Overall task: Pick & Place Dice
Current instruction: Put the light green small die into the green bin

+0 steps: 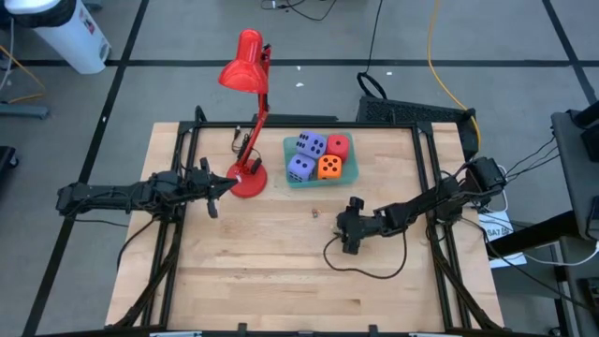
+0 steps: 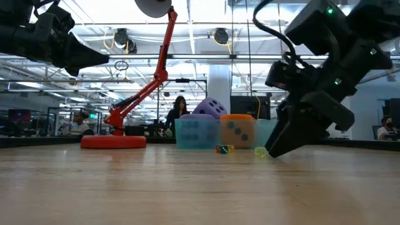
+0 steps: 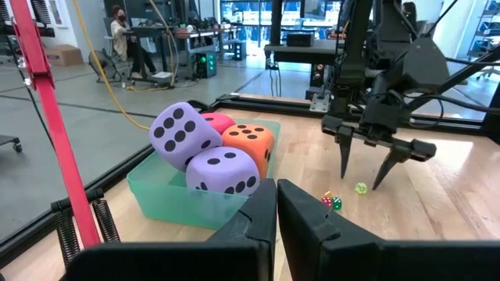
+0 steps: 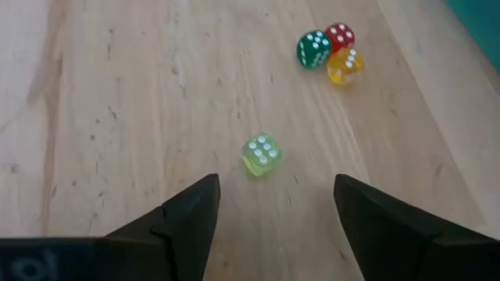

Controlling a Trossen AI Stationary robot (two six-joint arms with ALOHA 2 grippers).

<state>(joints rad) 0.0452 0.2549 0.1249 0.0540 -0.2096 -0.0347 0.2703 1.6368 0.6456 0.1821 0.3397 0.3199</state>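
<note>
A: We see the right gripper [image 4: 275, 204] low over the wooden desk [image 1: 262, 271], jaws apart and empty. A small translucent yellow-green die [image 4: 261, 154] lies on the wood just ahead of the gap, not touching either finger.

B: Agreed. Beyond it we have three more small translucent dice bunched together: green [image 4: 313, 48], red [image 4: 340, 35], yellow [image 4: 345, 66]. They look to be touching, though we can't be sure from the wrist view.

A: The big foam dice sit in the shallow teal plastic tray [image 1: 294, 178] at the desk's far side: two purple-blue cubes [image 3: 179, 133] [image 3: 223, 171], one orange [image 3: 250, 144], one red [image 3: 218, 122] behind the orange one.

B: Left gripper [image 1: 214, 192] hangs above the desk beside the round base of the red desk lamp [image 1: 248, 178], jaws together, holding nothing. It is well apart from the small dice.

A: We see people at workstations in the room behind.
</note>
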